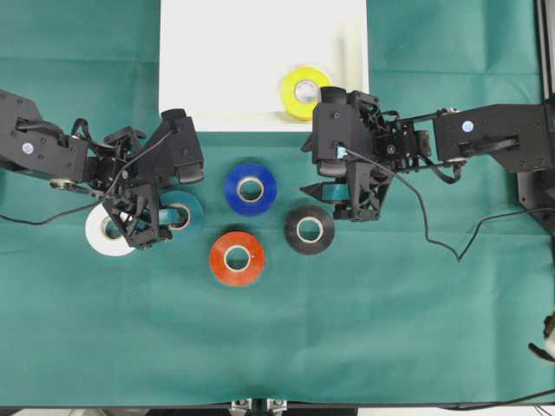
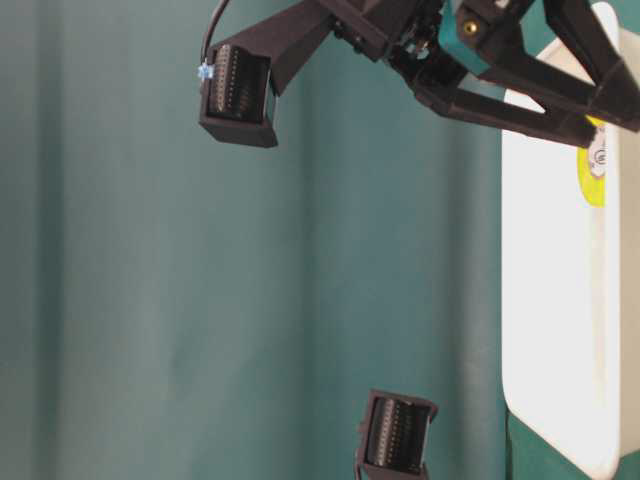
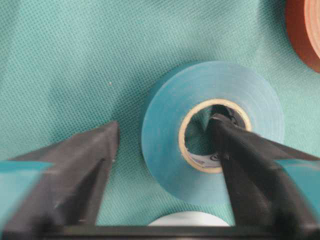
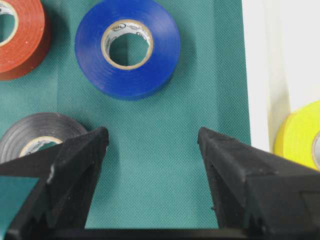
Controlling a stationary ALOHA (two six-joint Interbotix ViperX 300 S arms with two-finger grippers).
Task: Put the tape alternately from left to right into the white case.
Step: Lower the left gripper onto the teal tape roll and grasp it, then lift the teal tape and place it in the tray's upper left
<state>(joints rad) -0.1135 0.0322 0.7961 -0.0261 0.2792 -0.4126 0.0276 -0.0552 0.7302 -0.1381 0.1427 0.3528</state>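
- The white case (image 1: 251,95) lay at the top centre of the green cloth (image 1: 390,329), holding one yellow tape roll (image 1: 303,92) near its right end.
- The left gripper (image 3: 165,145) was lowered over the teal tape roll (image 3: 212,132): one finger (image 3: 240,155) sat inside the cardboard core, the other on the cloth outside the roll, apart from its wall. The jaws were partly closed and not yet pinching the roll.
- A white tape roll (image 1: 106,234) lay just beside the teal one, on its left in the overhead view.
- The right gripper (image 4: 152,145) hovered with jaws spread wide and empty over bare cloth, beside the case's edge.
- Blue (image 1: 251,188), red (image 1: 237,257) and black (image 1: 310,230) tape rolls lay flat between the arms.
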